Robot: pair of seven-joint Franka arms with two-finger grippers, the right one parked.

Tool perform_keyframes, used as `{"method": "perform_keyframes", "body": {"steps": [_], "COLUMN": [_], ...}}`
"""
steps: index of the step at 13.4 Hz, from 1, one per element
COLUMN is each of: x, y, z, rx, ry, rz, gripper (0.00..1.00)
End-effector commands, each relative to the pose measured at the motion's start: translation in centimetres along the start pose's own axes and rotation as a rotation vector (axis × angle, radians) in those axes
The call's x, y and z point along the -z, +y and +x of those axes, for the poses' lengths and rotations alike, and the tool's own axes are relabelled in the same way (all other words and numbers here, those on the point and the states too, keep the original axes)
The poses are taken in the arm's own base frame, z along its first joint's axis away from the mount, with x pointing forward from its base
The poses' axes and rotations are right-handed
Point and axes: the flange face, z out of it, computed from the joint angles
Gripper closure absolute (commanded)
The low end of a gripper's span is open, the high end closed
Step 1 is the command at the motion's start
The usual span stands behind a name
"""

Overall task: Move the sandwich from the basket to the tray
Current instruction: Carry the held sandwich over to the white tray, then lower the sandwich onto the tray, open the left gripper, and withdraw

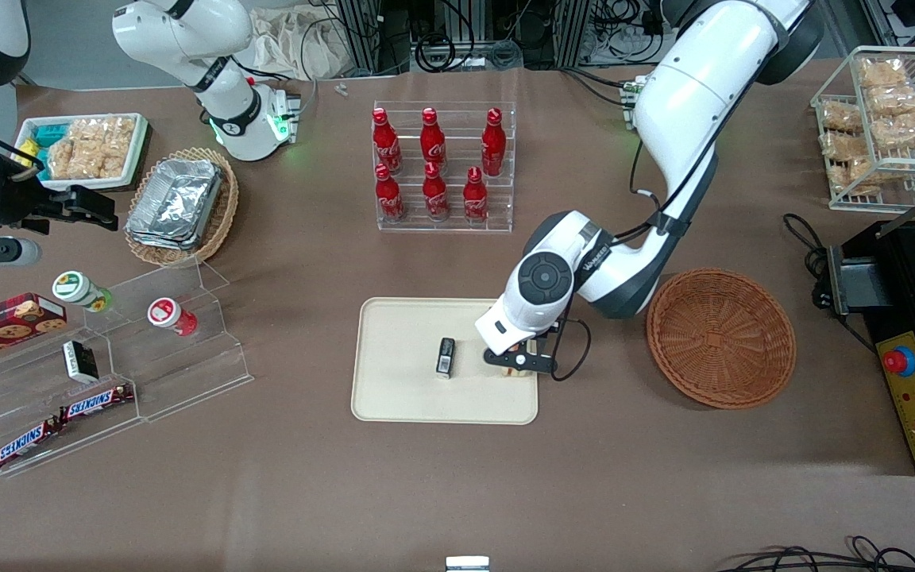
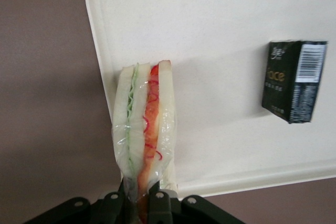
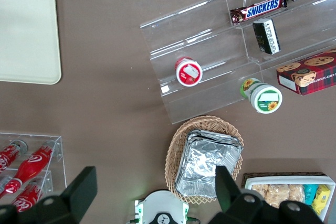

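Gripper [image 1: 518, 361] clenched the sandwich [image 2: 144, 129] over the tray [image 1: 394, 397] at centre frame; lowering and releasing seemed next.

Even overhead light, bright. Soft shadows under the gripper [image 1: 518, 359] and basket [image 1: 720, 338]. Foil containers [image 1: 175, 200] glare. Wrist close-up sharp, sandwich [image 2: 144, 129] wrap shiny.

Brown table [image 1: 330, 485], on it: cream tray [image 1: 402, 389], wicker basket [image 1: 721, 338] toward working arm's end, bottle rack [image 1: 443, 168], clear stepped shelf [image 1: 148, 349], foil-container basket [image 1: 181, 206], snack tub [image 1: 84, 149], wire rack [image 1: 886, 127], gripper [image 1: 518, 361] over tray's edge nearest the wicker basket.
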Motion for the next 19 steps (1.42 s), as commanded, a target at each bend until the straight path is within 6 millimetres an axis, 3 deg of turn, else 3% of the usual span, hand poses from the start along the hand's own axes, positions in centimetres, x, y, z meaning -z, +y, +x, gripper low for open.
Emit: {"method": "perform_keyframes", "body": {"steps": [1,3,4,5,6,9,12,16,19], "x": [-0.1,-2.2,-1.9,-1.9,-1.9,-0.7,2.8,12.0,18.8], "y": [0.2,0.0,0.1,0.1,0.1,-0.6,-5.0,-11.1,-17.7], "z": [0.8,1.6,1.7,1.7,1.6,1.0,1.6,0.5,-0.7], "rx": [0.006,0.022,0.031,0.038,0.042,0.061,0.098,0.008,-0.048], "ry": [0.012,0.007,0.010,0.004,-0.003,-0.075,-0.176,-0.236,-0.243], "rz": [0.006,-0.008,-0.014,-0.017,-0.018,0.003,0.053,0.039,0.026], "gripper": [1.00,0.98,0.80,0.36,0.02,0.01,0.01,0.01,0.01]}}
